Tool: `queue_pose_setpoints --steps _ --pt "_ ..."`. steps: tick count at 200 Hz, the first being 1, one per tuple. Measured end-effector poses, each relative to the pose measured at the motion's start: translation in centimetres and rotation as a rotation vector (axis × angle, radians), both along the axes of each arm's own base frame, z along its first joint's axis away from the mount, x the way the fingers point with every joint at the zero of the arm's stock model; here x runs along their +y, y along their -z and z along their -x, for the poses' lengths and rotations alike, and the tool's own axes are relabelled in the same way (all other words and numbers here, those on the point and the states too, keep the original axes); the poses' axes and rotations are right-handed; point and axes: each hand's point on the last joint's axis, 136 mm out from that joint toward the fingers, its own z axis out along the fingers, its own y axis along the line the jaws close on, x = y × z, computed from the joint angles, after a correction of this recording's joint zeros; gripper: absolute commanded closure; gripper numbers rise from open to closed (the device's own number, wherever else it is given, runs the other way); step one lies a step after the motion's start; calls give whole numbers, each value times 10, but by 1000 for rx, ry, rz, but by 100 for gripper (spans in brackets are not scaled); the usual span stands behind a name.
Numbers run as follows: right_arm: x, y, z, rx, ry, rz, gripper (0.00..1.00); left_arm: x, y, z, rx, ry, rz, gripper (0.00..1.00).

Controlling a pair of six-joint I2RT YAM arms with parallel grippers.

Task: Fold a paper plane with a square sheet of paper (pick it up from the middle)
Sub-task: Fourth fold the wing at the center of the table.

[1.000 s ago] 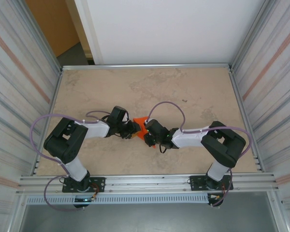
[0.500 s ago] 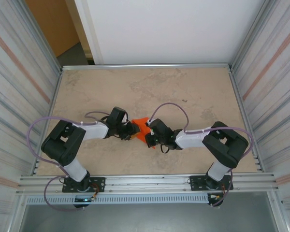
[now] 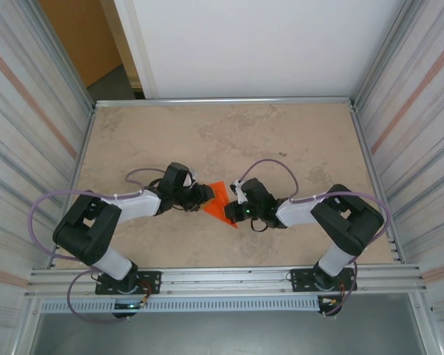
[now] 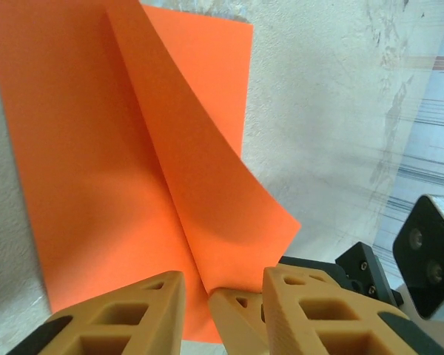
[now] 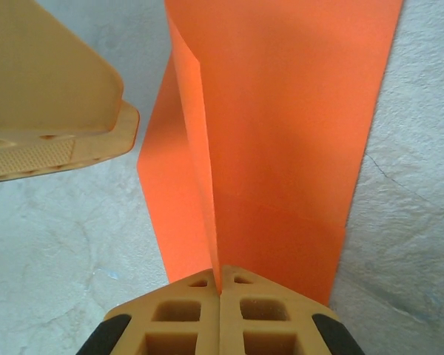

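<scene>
Pinching the sheet of paper [image 3: 219, 205] at its raised crease, my right gripper [image 5: 220, 277] has both fingers pressed together. The orange sheet lies mid-table between my two grippers, folded to a point that aims at the near rail [image 3: 222, 275]. One flap lifts off the surface and curls. My left gripper [image 4: 222, 285] stands partly spread, with the flap's fold line running down into the gap. I cannot tell whether either pad touches the paper. Both wrist views cut off the sheet's end under my fingers, and from above the gripper bodies cover its side edges. The marbled beige table [image 3: 281, 140] lies bare toward the far edge, giving wide room there. Ribbed metal walls [image 3: 29, 111] stand well apart on both sides, with a white panel [image 3: 266, 44] behind.
</scene>
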Motion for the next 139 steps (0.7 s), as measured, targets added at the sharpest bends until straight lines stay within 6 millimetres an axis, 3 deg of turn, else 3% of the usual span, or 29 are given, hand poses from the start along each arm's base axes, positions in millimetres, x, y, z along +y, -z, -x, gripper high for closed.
queue_pose_setpoints --steps 66,139 --pt "2 -13 -6 59 15 -117 98 -9 7 7 13 35 4 66" --pt "-4 0 -4 148 46 -133 94 -10 18 10 38 40 -13 69"
